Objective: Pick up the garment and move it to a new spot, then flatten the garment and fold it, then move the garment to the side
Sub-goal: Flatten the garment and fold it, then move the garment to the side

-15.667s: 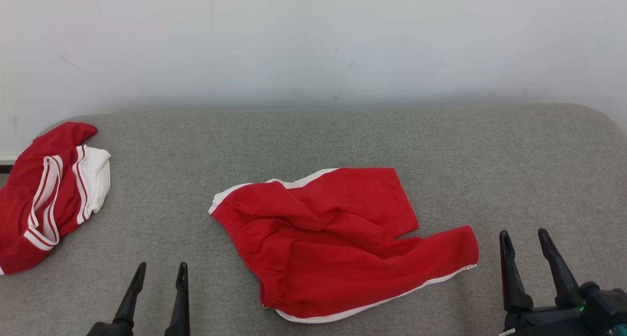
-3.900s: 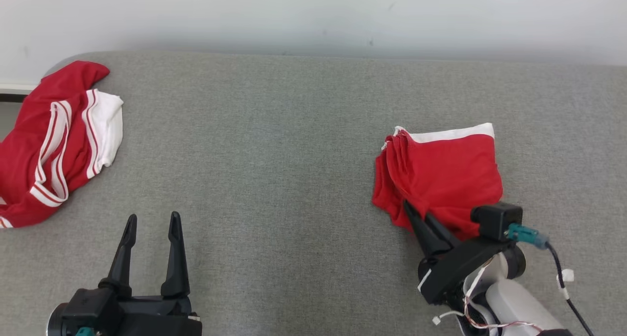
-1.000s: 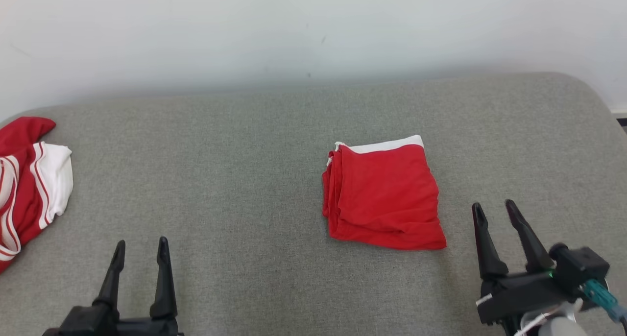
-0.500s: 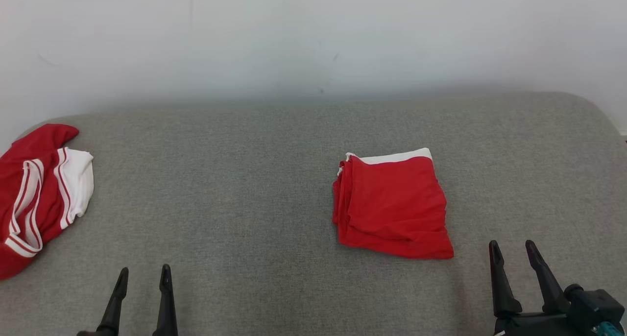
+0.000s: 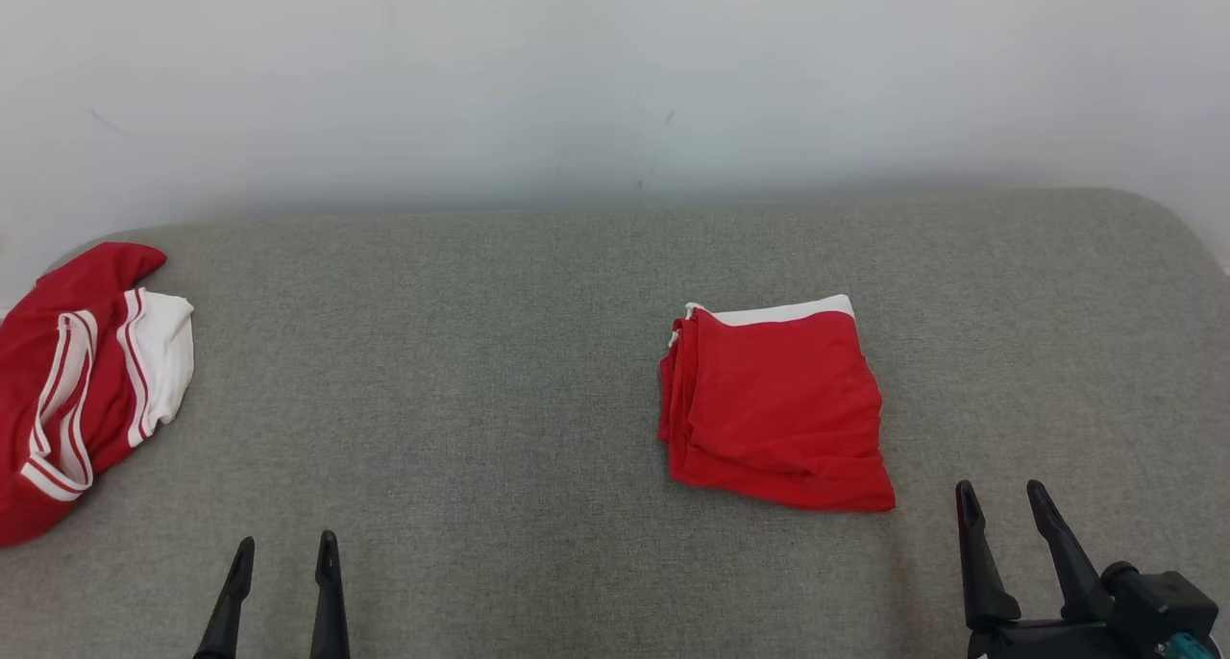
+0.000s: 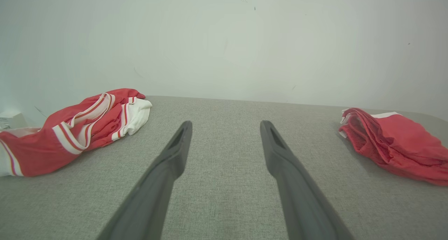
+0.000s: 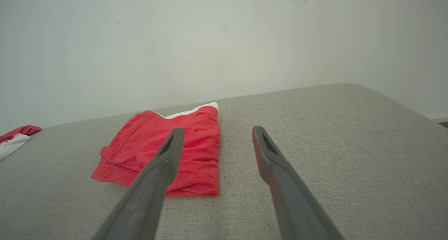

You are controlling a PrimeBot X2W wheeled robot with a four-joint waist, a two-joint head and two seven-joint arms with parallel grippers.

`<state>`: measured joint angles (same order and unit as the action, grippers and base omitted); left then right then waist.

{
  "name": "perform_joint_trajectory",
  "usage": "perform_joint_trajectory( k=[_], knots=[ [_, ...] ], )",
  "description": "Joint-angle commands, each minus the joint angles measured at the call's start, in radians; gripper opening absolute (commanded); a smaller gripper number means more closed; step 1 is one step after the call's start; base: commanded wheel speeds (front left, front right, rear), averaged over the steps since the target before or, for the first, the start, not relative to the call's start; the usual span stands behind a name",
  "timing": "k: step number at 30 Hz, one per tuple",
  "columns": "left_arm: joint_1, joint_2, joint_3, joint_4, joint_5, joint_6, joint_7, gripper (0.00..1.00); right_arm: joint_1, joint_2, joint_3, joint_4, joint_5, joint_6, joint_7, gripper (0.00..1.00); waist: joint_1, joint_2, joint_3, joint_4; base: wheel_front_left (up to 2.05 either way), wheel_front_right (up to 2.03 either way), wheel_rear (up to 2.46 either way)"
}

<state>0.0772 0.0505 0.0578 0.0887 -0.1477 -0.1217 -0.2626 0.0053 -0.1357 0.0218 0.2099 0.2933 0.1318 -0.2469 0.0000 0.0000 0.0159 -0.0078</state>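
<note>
A: Garment position?

B: The folded red garment (image 5: 774,404) lies flat on the grey padded surface (image 5: 480,352), right of centre, with its white band at the far edge.

A: Grippers?

B: The left gripper (image 5: 286,541) sits at the near edge, jaws spread and empty. The right gripper (image 5: 999,488) is likewise spread with nothing between its fingers. It is near the garment's near corner, not touching.

A: Why parked there?

B: Judgement: the fold looks finished and set aside, and arms held low and clear avoid disturbing the stack. The striped garment (image 5: 77,380) lies crumpled at far left, well apart.
</note>
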Motion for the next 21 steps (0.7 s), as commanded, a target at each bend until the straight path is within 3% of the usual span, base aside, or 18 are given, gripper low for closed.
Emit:
perform_joint_trajectory(
  k=[1,12,21],
  knots=[
    [0.007,0.000,-0.002,-0.004,0.008,0.006,-0.003,1.00,0.012,-0.001,-0.001,0.004,-0.001,-0.002,-0.002,1.00,0.0000,0.0000,0.000,-0.001,0.00,0.00,0.00],
    [0.019,0.000,-0.007,-0.010,0.009,0.008,-0.003,1.00,0.010,0.005,0.007,0.034,0.009,-0.002,-0.006,1.00,0.0000,0.0000,-0.002,-0.008,0.00,0.00,0.00],
    [-0.001,0.000,-0.021,-0.010,0.003,0.014,-0.003,1.00,-0.089,-0.016,0.029,0.072,0.005,-0.002,0.026,1.00,0.0000,0.0000,0.017,0.020,0.00,0.00,0.00]
  ],
)
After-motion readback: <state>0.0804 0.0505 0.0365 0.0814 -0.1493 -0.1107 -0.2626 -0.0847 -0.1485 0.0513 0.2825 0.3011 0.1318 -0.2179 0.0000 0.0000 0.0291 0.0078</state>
